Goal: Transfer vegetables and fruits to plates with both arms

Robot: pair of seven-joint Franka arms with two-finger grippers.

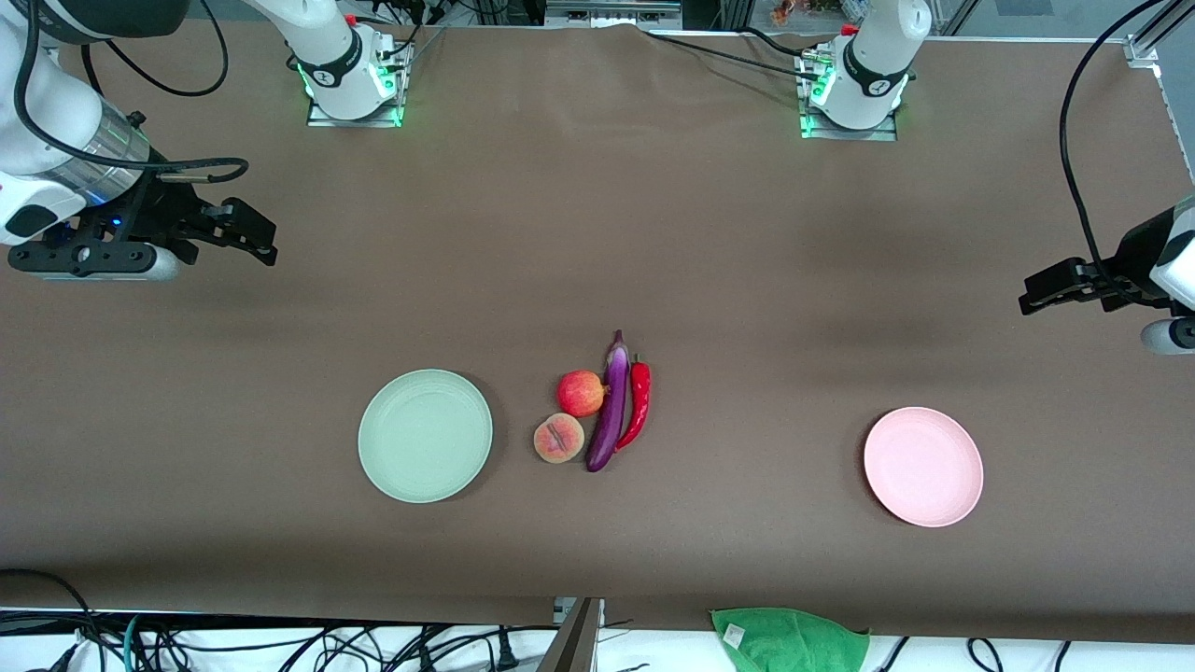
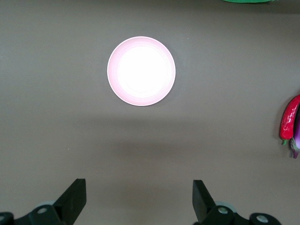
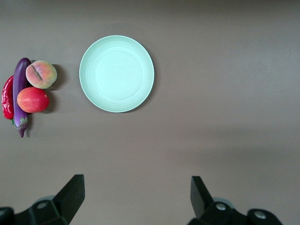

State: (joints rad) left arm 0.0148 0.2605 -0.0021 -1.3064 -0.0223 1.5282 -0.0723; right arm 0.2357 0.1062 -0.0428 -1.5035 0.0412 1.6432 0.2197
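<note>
White jointed arms (image 1: 878,56), black cables, black claws.

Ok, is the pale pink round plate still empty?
Empty. The pale pink round plastic plate shows a bare surface in the front and left wrist views; all four pieces of produce lie on the table.

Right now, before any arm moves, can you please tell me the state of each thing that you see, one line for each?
Green plate: empty, flat on the table.
Pink plate: empty, flat on the table.
Apple: on the table, against the eggplant.
Peach: on the table, crease up, beside the eggplant.
Eggplant: lying between the fruits and the chili.
Chili: lying along the eggplant.
Left gripper: open, holding nothing.
Right gripper: open, holding nothing.
</note>
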